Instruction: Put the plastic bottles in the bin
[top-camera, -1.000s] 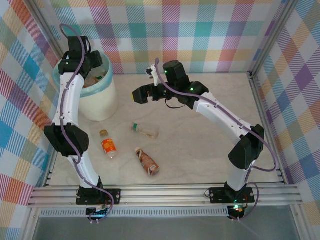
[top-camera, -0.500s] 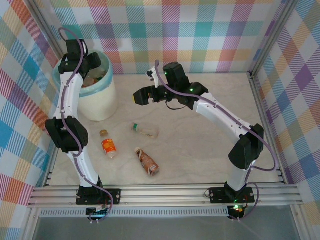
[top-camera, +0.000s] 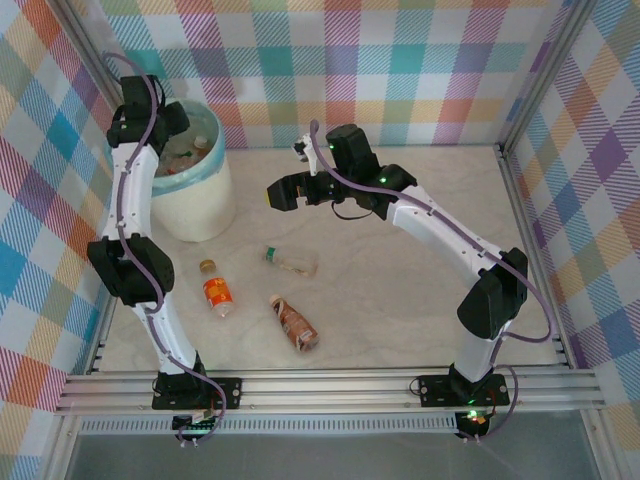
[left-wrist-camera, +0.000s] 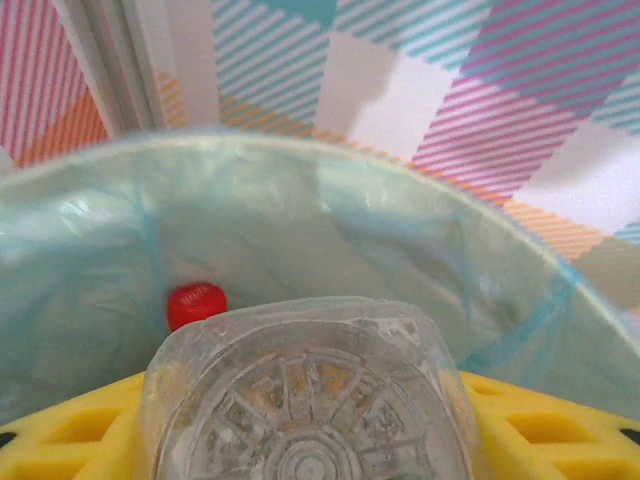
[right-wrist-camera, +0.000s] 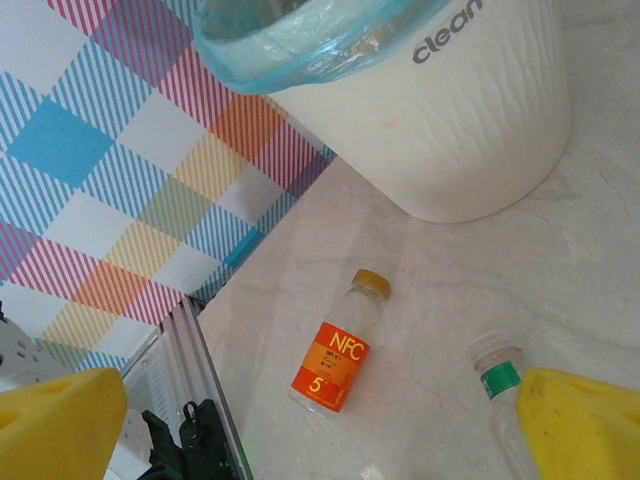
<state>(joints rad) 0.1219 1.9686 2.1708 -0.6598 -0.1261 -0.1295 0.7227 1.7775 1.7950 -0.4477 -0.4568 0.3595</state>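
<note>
My left gripper (left-wrist-camera: 310, 445) is shut on a clear plastic bottle (left-wrist-camera: 300, 390), whose ribbed base faces the left wrist camera between the yellow fingers (left-wrist-camera: 560, 420). It hangs over the bin (left-wrist-camera: 330, 210), a white tub lined with a blue-green bag, with a red cap (left-wrist-camera: 196, 303) inside. In the top view the left gripper (top-camera: 165, 122) sits at the left rim of the bin (top-camera: 205, 200). Three bottles lie on the table: an orange-labelled one (top-camera: 217, 293), a clear one with a green band (top-camera: 292, 262) and a brown one (top-camera: 295, 322). My right gripper (top-camera: 285, 190) hovers open right of the bin.
In the right wrist view the orange-labelled bottle (right-wrist-camera: 335, 350) and the green-banded bottle (right-wrist-camera: 500, 385) lie below the bin (right-wrist-camera: 470, 120). Checked walls close the table at the back and sides. An aluminium rail (top-camera: 320, 385) runs along the front.
The left arm has swung left and back over the bin's left rim, with the clear bottle still in its jaws. The right arm has not moved.
</note>
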